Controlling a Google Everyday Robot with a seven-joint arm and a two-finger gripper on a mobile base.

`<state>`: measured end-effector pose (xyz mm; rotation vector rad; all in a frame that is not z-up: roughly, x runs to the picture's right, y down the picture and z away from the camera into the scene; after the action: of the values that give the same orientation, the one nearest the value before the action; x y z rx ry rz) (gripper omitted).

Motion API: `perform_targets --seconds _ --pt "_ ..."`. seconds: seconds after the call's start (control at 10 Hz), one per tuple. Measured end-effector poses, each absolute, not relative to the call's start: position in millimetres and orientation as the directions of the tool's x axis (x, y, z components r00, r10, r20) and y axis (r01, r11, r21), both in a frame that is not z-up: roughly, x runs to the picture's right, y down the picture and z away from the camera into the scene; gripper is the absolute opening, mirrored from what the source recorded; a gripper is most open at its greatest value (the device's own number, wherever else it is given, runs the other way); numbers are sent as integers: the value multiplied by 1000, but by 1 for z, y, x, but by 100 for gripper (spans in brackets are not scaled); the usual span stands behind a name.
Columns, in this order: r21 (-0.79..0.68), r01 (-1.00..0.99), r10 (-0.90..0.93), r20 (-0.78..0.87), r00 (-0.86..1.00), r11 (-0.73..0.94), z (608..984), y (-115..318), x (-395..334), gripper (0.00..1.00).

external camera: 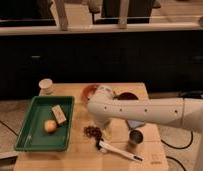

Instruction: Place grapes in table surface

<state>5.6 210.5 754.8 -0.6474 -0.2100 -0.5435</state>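
Observation:
The grapes (93, 131), a small dark reddish cluster, lie on the light wooden table surface (80, 160) just right of the green tray. My white arm reaches in from the right across the table. Its gripper (102, 124) points down right beside the grapes, slightly above and to their right. The gripper stands open and nothing shows between its fingers. The arm hides the tabletop behind it.
A green tray (30, 142) on the left holds an orange fruit (50, 126) and a tan block (59, 114). A white cup (45, 85) stands at the back left and a red bowl (88, 91) behind the arm. A metal cup (135, 137) and a white-handled utensil (120, 151) lie front right.

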Motion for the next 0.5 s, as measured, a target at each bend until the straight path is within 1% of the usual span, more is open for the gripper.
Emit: perform_targets --seconds 0.5 --pt "-527 529 -385 365 848 665 767 216 4 80"
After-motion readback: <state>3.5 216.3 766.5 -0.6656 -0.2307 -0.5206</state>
